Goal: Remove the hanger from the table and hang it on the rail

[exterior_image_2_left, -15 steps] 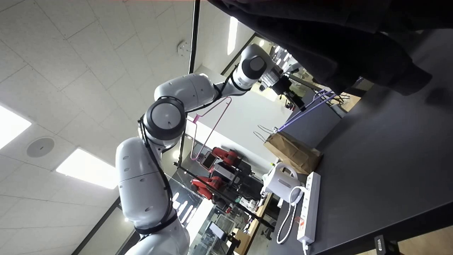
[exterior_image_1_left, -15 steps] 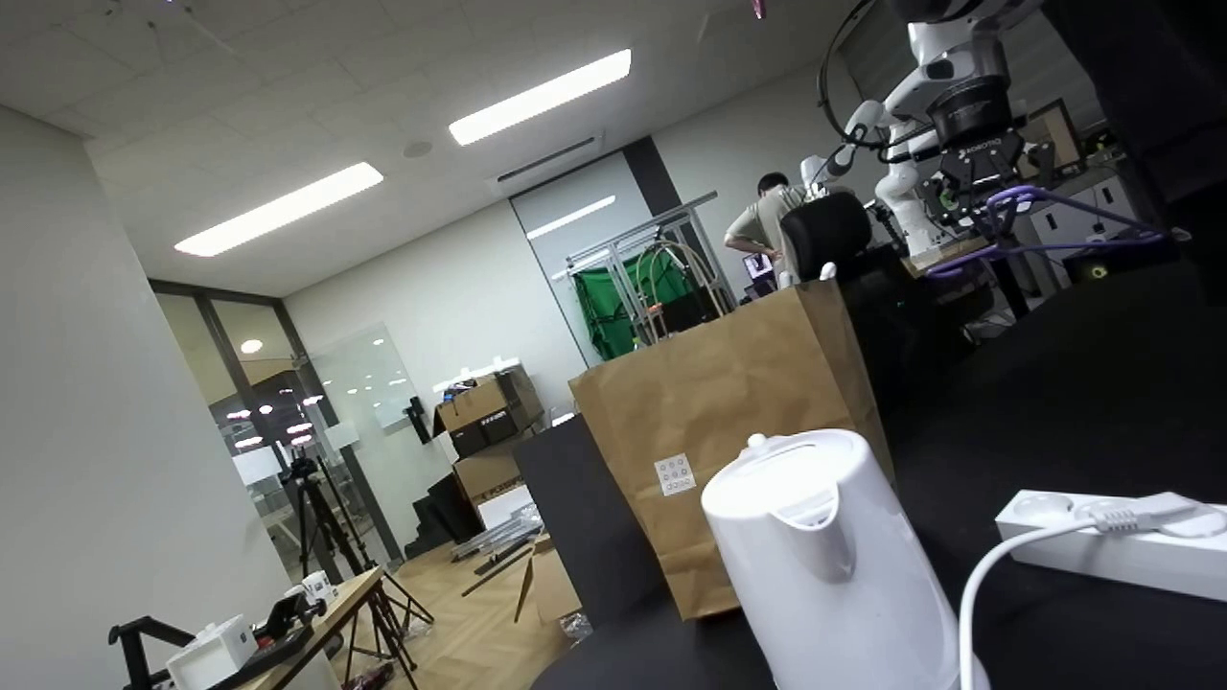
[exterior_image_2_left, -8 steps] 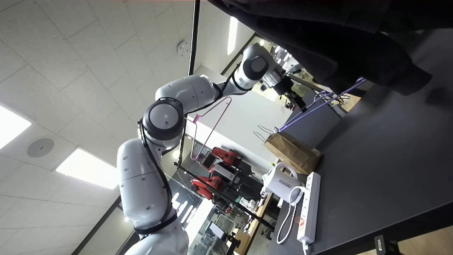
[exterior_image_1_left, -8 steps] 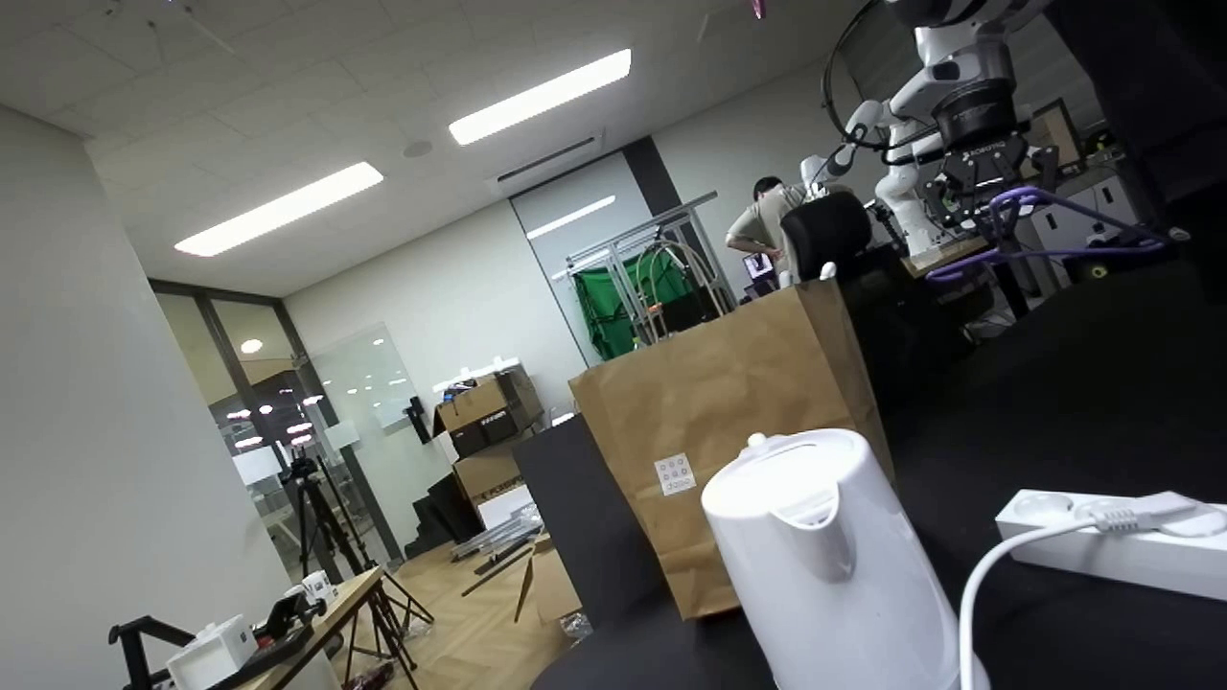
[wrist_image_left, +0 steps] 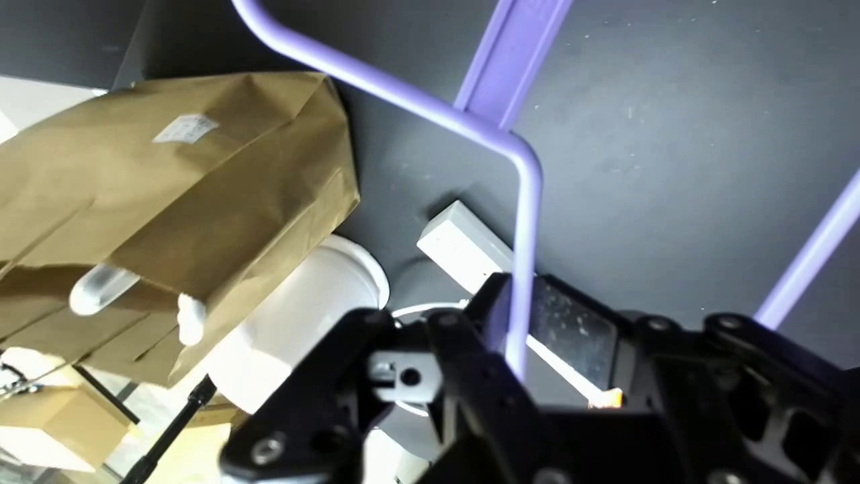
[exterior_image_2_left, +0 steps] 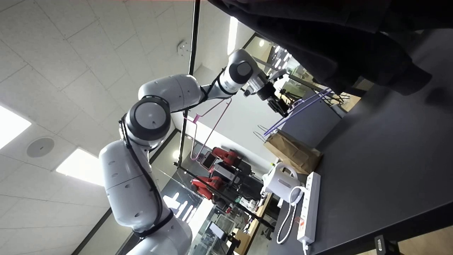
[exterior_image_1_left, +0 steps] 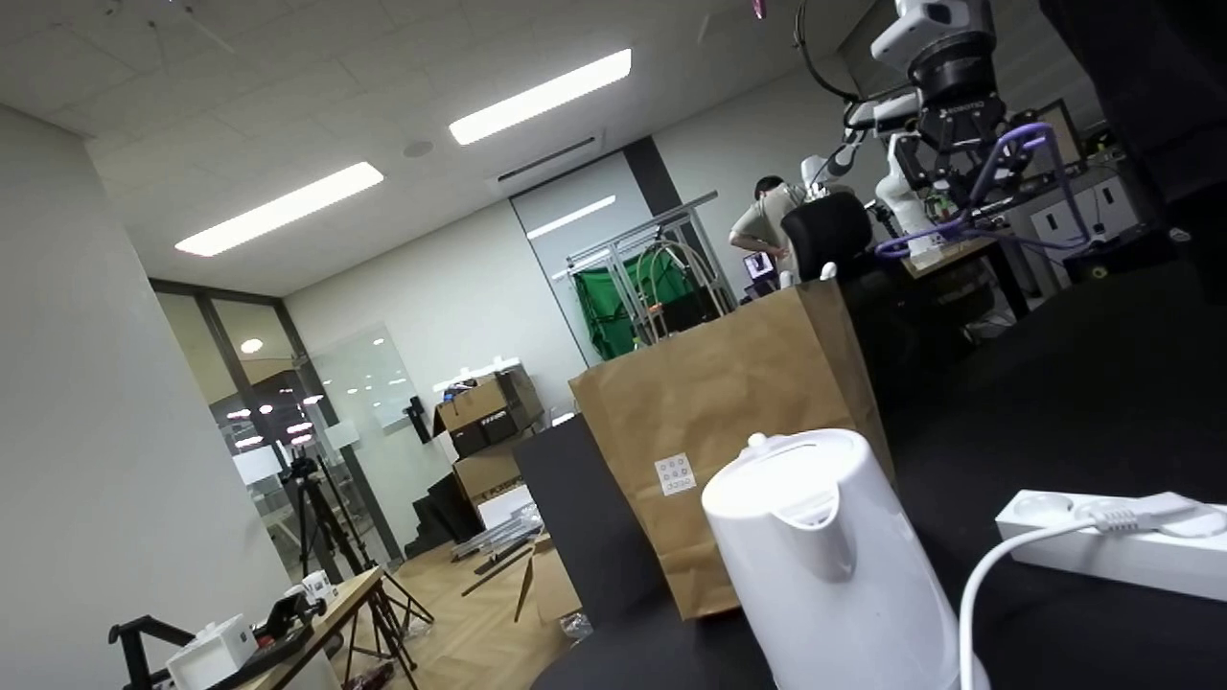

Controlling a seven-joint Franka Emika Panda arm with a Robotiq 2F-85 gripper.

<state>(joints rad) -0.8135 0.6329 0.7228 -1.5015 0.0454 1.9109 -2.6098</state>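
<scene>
1. I have the gripper [wrist_image_left: 519,306] clamped on the purple hanger [wrist_image_left: 529,202], one of its bars pinched between the tips, below a bend in the wrist view
2. The purple hanger is up in the air over the black table [exterior_image_2_left: 371,170], off its surface, in both exterior views
3. In an exterior view my arm [exterior_image_2_left: 177,94] reaches across, and the lower end of the purple hanger lines up with the top of the paper bag [exterior_image_2_left: 295,152]; from here I cannot tell whether they touch
4. The white kettle [exterior_image_1_left: 844,565] stands just beside the paper bag, and the power strip [exterior_image_1_left: 1131,559] lies near them with a white cable [exterior_image_1_left: 970,604] plugged in
5. In an exterior view I see a black rail [exterior_image_2_left: 194,42] running behind my arm, with a pink hanger [exterior_image_2_left: 196,118] at it; the purple hanger is well apart from both
6. Some black cloth [exterior_image_2_left: 336,46] fills the upper right there, near the upper end of the purple hanger
</scene>
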